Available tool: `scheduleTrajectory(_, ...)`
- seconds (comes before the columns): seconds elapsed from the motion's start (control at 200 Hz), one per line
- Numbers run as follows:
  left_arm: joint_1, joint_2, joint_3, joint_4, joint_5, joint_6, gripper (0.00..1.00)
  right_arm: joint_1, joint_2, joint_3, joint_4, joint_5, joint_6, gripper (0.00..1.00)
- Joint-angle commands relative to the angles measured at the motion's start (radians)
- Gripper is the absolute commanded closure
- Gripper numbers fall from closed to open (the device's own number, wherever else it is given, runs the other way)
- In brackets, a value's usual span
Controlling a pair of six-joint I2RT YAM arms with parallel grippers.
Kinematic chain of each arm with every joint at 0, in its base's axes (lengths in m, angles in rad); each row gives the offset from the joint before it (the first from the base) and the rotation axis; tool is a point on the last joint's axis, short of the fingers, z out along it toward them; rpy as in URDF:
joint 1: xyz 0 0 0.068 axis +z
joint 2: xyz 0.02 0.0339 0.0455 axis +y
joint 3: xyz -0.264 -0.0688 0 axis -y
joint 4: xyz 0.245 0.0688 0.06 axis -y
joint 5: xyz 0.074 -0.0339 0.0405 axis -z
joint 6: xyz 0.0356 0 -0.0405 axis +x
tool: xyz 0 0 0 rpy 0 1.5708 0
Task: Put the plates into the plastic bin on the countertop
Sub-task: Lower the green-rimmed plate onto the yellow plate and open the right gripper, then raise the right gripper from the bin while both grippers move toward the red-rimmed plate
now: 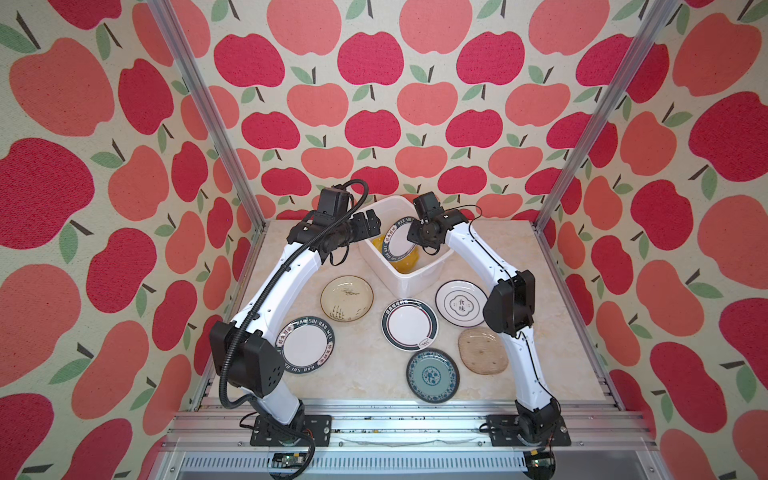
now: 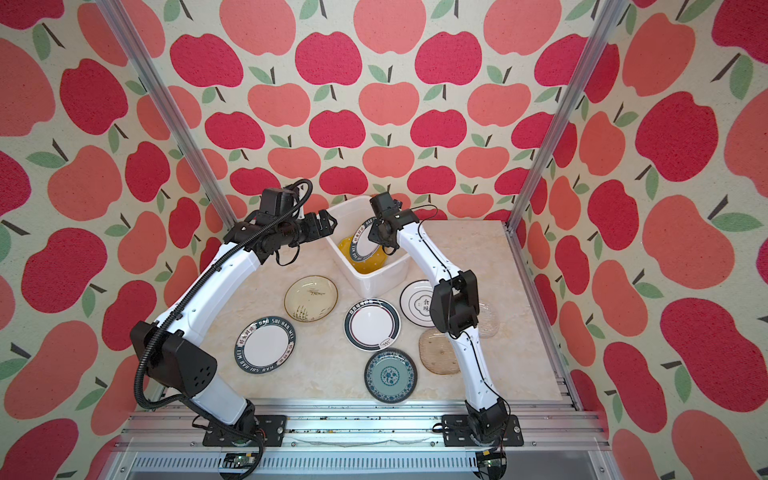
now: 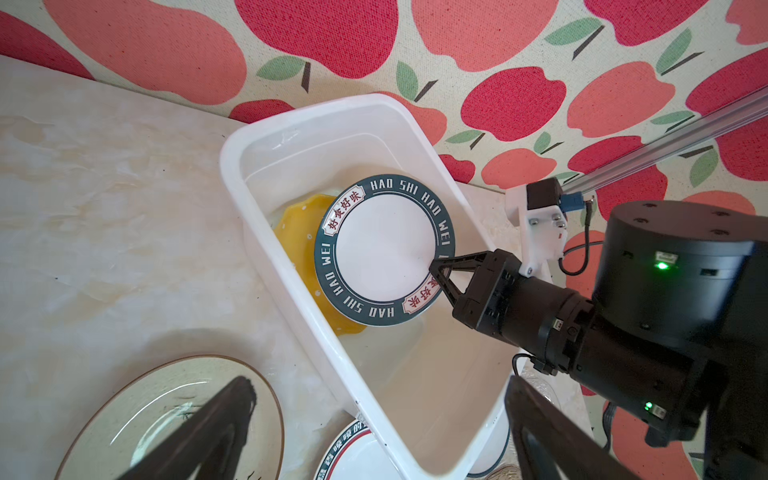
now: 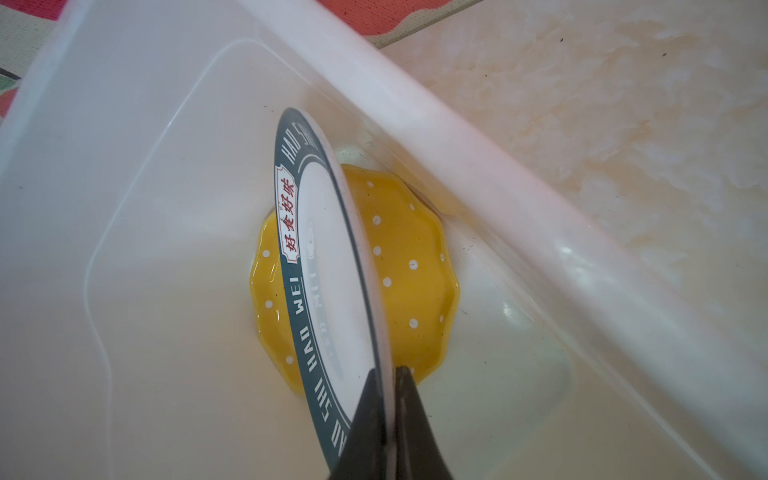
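The right pincer (image 3: 435, 266) is closed tightly on the rim of a lettered plate (image 3: 382, 253), white with a dark border. It holds this plate tilted, nearly on its edge, inside the plastic bin (image 3: 232, 166). In the right wrist view the plate hangs over a yellow scalloped plate (image 4: 415, 270) that lies flat on the bin floor; I cannot tell if the 2 touch. The left pincer (image 1: 371, 223) has its jaws wide apart and holds nothing. In a top view it hovers just beside the bin's rim, on its left. In both top views the bin stands near the middle of the frame, at the upper edge of the countertop (image 1: 365, 365).

I judge that the step in hand is the placing of plate number 2: it is in the bin but not yet released. The next move calls for lowering the plate until it rests on the yellow one, then opening the jaws and lifting straight out, clear of the bin wall. At least 6 plates lie on the countertop in the lower half of the frame, among them a cream plate (image 1: 346, 298) and a blue-patterned plate (image 1: 432, 376).
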Motion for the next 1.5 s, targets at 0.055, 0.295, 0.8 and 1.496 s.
scheduleTrajectory(0.055,0.025,-0.032,-0.027,0.016,0.020,0.035,0.03,0.002,0.027,0.040,-0.008,0.005,0.029,1.00)
scheduleTrajectory(0.295,0.035,-0.036,-0.037,0.013,0.026,0.037,0.03,-0.008,0.045,0.022,0.004,-0.013,0.041,0.99)
scheduleTrajectory(0.8,0.037,-0.026,-0.033,-0.001,0.029,0.037,0.02,-0.031,0.081,-0.004,0.032,-0.045,0.068,0.93)
scheduleTrajectory(1.496,0.041,-0.006,-0.030,-0.017,0.023,0.041,0.01,-0.043,0.086,-0.126,0.163,-0.136,0.104,0.78)
